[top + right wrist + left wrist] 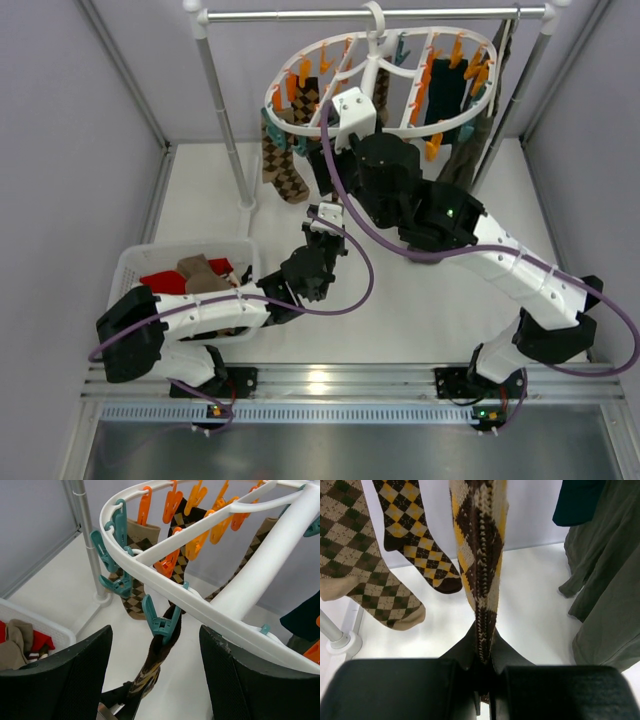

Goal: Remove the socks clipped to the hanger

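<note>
Below the near rim of the large white plastic oval drying hanger (235, 600), the left gripper (482, 680) is clamped on the lower end of a brown-and-yellow argyle sock (480, 570). The sock's long axis runs almost straight up from there to a teal plastic clip (162, 625) on that rim. The right gripper (156, 645), nearer the clip, has its fingers apart on either side of it, seemingly placed to squeeze it open.

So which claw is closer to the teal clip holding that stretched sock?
Right. The right claw, open, is at the teal clip on the hanger; the left claw grips the sock lower down.
</note>
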### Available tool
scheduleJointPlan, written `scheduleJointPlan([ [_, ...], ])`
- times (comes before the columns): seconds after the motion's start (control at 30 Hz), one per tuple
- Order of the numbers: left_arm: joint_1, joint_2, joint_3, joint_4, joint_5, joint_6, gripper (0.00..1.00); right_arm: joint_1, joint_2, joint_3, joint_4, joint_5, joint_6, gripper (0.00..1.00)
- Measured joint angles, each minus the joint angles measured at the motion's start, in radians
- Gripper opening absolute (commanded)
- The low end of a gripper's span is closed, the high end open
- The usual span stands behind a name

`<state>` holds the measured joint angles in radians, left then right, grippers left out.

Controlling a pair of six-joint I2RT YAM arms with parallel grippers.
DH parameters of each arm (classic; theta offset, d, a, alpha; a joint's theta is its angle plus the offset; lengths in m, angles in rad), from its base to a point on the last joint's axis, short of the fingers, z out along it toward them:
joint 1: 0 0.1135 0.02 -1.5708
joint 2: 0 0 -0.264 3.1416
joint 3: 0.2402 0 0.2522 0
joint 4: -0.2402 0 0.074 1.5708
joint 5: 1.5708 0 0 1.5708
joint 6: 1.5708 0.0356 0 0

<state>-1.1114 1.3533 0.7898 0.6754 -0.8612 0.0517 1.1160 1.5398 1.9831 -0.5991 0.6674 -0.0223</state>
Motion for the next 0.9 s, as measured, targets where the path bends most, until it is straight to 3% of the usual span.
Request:
scheduleJointPlan([
  [0.63, 0.001, -0.008, 0.000, 0.000, 0.010, 0.000, 0.00, -0.034, 0.082, 0.014, 0.014, 0.015, -0.012, 0.67],
  [0.9, 0.001, -0.016, -0.001, 0.003, 0.017, 0.000, 0.00, -0.045, 0.089, 0.013, 0.085, 0.056, -0.035, 0.58],
])
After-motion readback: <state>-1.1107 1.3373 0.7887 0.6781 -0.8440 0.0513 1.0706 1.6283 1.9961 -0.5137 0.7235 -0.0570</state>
